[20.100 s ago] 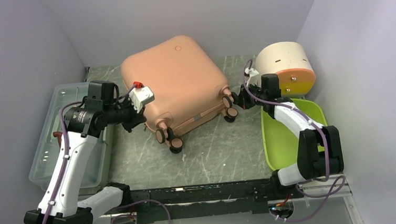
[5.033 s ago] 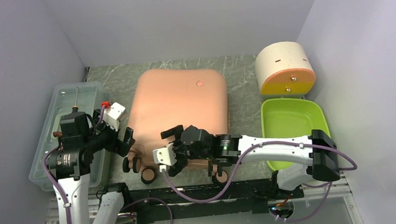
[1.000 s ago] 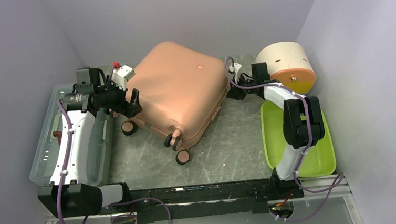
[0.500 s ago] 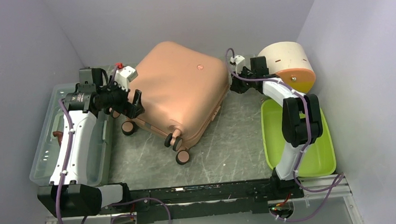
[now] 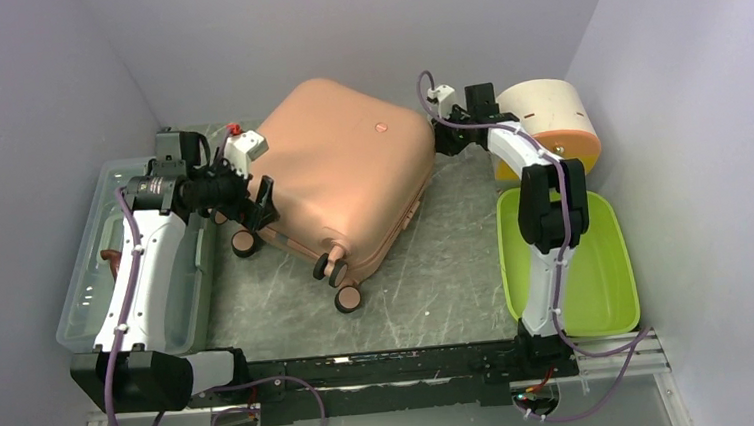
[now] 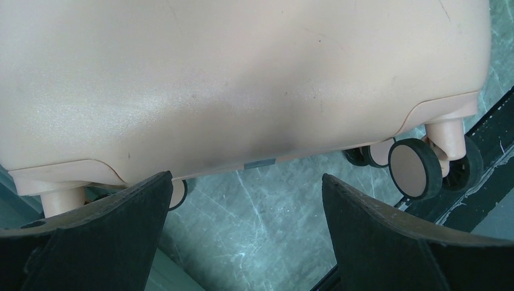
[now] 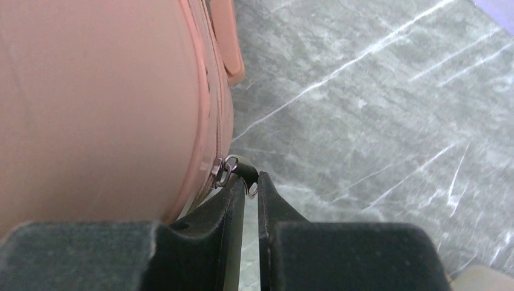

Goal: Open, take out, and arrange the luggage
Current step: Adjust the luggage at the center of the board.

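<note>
Opening step at the zipper: my right hand [image 7: 246, 185], almost shut, pinches the small zipper pull [image 7: 238, 170] at the far right corner of the luggage [image 5: 336, 181]. My left hand [image 6: 242, 182] stands fully spread and holds nothing, its 2 fingers [image 6: 109, 236] framing the wheeled end; whether they touch the shell I cannot tell. The case reads as shut, with nothing taken out yet, so I judge the task to be at its start. The next move, as I see it, calls for drawing the pull along the seam and round the rounded corner without losing the thin tab. My left hand should brace the shell so it does not swivel on the desk [image 5: 437, 269]. The salmon-pink hard shell lies on its broad side, turned diagonally at mid-desk, wheels [image 6: 415, 168] toward my bases. Its top is smooth but for 1 small round mark, and a pink handle [image 7: 227, 42] sits on the right side.
</note>
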Robot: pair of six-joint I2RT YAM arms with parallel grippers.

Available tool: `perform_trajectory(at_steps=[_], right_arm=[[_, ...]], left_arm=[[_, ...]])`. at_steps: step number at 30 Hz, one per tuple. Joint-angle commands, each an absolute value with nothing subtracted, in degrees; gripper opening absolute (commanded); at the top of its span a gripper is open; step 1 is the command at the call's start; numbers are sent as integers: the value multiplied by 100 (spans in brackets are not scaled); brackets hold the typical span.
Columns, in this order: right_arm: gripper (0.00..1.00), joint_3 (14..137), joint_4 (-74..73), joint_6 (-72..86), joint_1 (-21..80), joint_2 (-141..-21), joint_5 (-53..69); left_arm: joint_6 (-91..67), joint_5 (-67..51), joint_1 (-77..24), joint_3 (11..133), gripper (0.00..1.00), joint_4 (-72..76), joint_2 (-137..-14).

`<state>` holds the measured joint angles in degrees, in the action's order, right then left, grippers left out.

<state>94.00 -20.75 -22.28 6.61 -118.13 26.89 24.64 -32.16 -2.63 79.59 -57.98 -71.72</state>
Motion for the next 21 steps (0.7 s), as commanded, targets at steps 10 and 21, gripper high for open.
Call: perform_trajectory(at_steps=[10,21], right_arm=[[0,10628,-1983,-3357,546,-12383,2834],[0,9880,-1814,-3393,554,-12095,3091]], left_arm=[[1958,-2245,-307,8390,99,-4433,-7306],[1210,661,-427,10907,99,-2430,-10318]])
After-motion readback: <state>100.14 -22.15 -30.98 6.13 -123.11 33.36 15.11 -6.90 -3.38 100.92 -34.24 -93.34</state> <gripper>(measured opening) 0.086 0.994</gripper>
